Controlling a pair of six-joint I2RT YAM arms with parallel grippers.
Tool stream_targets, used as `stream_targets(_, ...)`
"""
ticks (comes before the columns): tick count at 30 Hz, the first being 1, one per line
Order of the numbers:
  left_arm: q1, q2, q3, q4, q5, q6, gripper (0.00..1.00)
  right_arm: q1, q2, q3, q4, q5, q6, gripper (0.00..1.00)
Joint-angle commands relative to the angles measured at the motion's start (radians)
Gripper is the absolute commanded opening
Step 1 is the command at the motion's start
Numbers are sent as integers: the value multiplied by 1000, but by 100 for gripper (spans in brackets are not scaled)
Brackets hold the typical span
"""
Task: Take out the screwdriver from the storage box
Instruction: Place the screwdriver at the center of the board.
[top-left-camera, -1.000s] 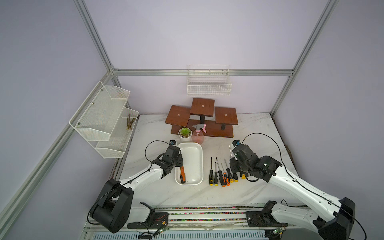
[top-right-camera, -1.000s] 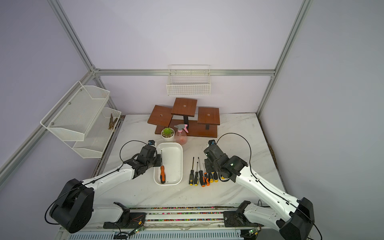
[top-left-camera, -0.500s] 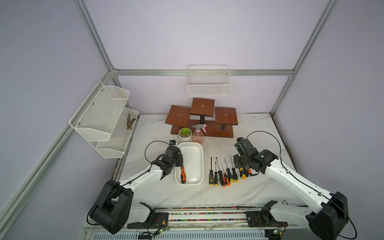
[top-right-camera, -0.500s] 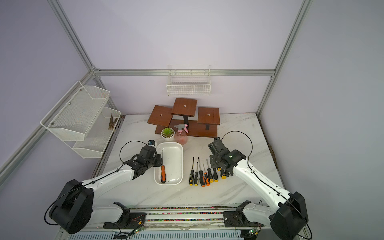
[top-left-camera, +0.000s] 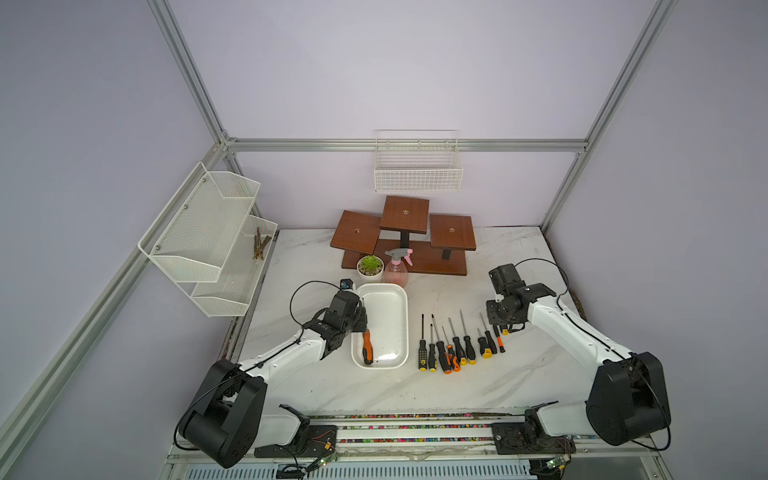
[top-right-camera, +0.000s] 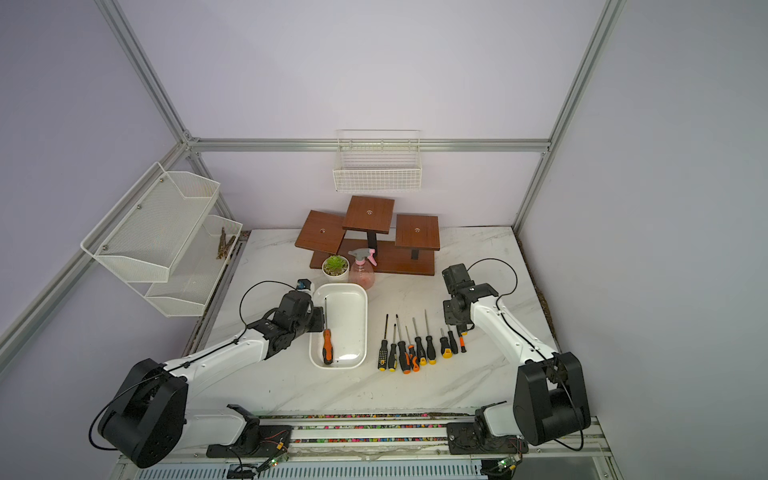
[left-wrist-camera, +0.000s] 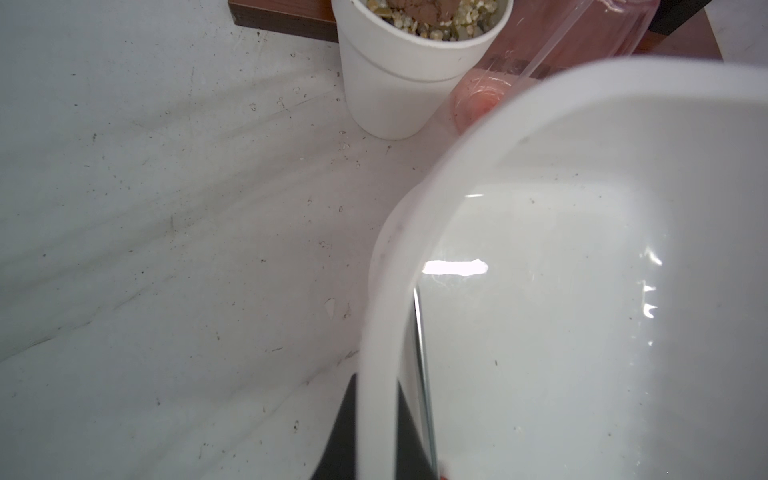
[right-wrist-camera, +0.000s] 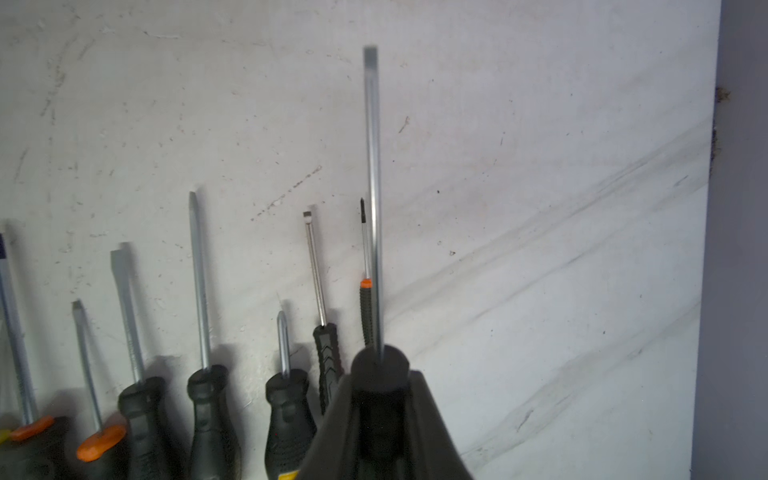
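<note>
Against the left wall of the shallow white plastic storage box (top-left-camera: 388, 307) lies the orange-and-black-handled screwdriver (top-left-camera: 367, 347), shaft pointing away from the robot, just beside the left gripper (top-left-camera: 360, 324) clamped on that wall's rim, while the right gripper (right-wrist-camera: 380, 395), well right of the box, grips a black-handled flat-blade screwdriver (right-wrist-camera: 372, 187).

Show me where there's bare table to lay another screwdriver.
Bare marble: the wide strip in front of the storage box and screwdriver row, and behind the row up to the wooden stand. Tight between box and row.
</note>
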Motion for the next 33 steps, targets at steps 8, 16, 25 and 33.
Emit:
stream_targets(8, 3, -11, 1, 72, 22, 8, 0, -26, 54, -27, 72, 84, -111, 0)
stream_targets(16, 3, -1, 1, 87, 28, 7, 0, -51, 119, -34, 107, 102, -146, 0)
stream_targets(25, 9, 0, 3, 91, 27, 14, 0, -91, 206, -25, 106, 66, -165, 0)
stream_targets(33, 15, -3, 3, 92, 24, 17, 0, -102, 272, -3, 88, 32, -165, 0)
